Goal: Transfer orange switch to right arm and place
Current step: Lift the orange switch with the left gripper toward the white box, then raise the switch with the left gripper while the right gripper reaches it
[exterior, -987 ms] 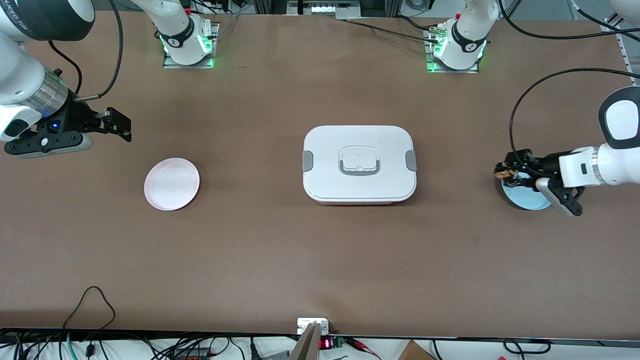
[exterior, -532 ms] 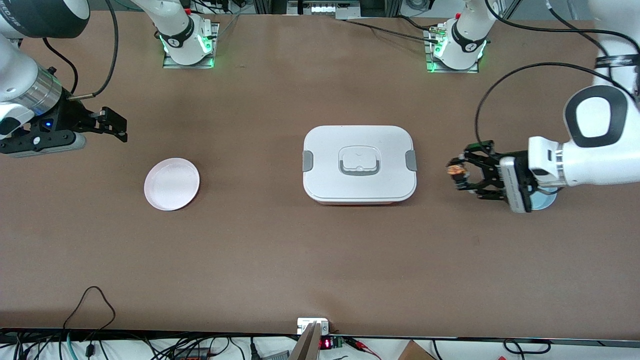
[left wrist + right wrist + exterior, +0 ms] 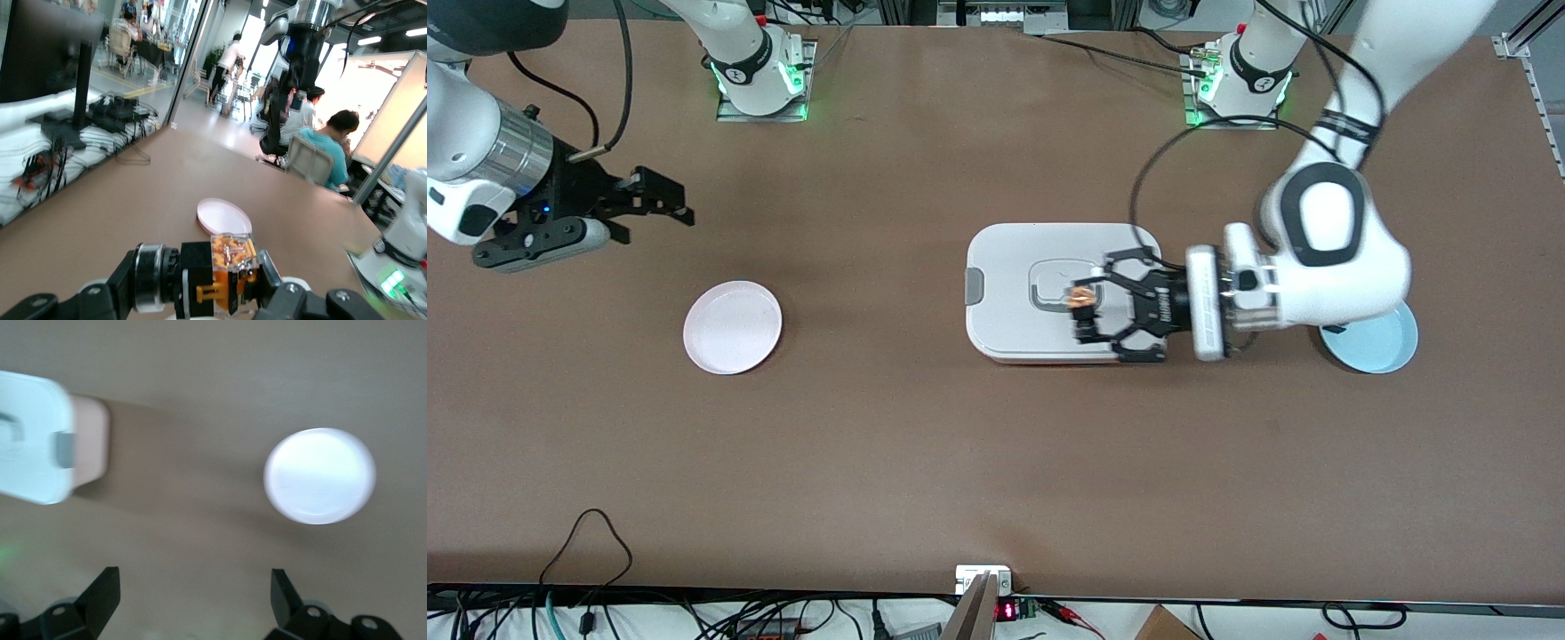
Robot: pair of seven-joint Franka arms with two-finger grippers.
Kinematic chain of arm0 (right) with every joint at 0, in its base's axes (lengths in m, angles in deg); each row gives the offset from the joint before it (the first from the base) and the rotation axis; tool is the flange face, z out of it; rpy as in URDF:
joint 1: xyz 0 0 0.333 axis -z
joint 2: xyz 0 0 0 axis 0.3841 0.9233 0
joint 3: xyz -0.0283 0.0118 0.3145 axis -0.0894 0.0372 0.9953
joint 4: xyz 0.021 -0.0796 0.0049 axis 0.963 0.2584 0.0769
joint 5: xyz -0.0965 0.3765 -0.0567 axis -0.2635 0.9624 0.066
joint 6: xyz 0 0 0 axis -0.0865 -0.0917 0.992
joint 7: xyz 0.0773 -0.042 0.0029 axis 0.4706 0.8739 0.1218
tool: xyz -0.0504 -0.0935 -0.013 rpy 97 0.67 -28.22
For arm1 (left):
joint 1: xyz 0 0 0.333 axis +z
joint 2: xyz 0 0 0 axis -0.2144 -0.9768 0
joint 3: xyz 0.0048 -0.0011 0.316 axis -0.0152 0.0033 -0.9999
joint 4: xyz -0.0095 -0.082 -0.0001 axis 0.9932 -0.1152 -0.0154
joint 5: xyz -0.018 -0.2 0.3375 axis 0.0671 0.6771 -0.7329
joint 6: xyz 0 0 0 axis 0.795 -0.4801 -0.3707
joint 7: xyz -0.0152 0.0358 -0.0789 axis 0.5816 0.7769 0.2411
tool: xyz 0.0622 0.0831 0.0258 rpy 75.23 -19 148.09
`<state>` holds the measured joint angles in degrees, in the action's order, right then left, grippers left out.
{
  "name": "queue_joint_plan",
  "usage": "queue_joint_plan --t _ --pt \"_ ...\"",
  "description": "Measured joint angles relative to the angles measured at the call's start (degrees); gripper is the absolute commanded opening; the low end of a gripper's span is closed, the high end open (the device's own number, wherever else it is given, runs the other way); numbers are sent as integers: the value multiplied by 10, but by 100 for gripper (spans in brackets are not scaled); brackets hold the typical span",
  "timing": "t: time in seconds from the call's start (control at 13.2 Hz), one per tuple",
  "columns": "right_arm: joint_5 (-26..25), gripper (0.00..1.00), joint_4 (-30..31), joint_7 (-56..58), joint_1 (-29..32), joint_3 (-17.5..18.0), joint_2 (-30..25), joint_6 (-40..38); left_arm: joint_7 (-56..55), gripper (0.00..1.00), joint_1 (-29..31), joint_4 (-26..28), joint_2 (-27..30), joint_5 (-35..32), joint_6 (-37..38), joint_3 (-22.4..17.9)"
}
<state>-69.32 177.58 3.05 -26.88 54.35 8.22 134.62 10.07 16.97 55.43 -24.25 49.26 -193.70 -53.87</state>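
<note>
My left gripper is shut on the orange switch and holds it up in the air over the white lidded box. In the left wrist view the switch, black with an orange band and a clear orange end, sits crosswise between the fingers. My right gripper is open and empty, in the air near the right arm's end of the table, close to the pink plate. The right wrist view shows its two black fingertips spread wide above bare table, with the pink plate ahead.
A light blue plate lies at the left arm's end of the table, partly under the left arm. The white box also shows in the right wrist view. The pink plate and the right arm show in the left wrist view.
My left gripper has carried the orange switch from over the blue plate to over the white box. My right gripper has shifted slightly toward the table's middle.
</note>
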Motion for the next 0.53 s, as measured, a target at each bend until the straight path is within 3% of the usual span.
queue_joint_plan --t 0.23,0.53 --pt "178 100 9 4 5 -1 15 -33 68 13 -36 0 0 78 -16 1" --pt "371 100 36 41 0 3 66 -33 99 12 -82 0 0 150 -82 1"
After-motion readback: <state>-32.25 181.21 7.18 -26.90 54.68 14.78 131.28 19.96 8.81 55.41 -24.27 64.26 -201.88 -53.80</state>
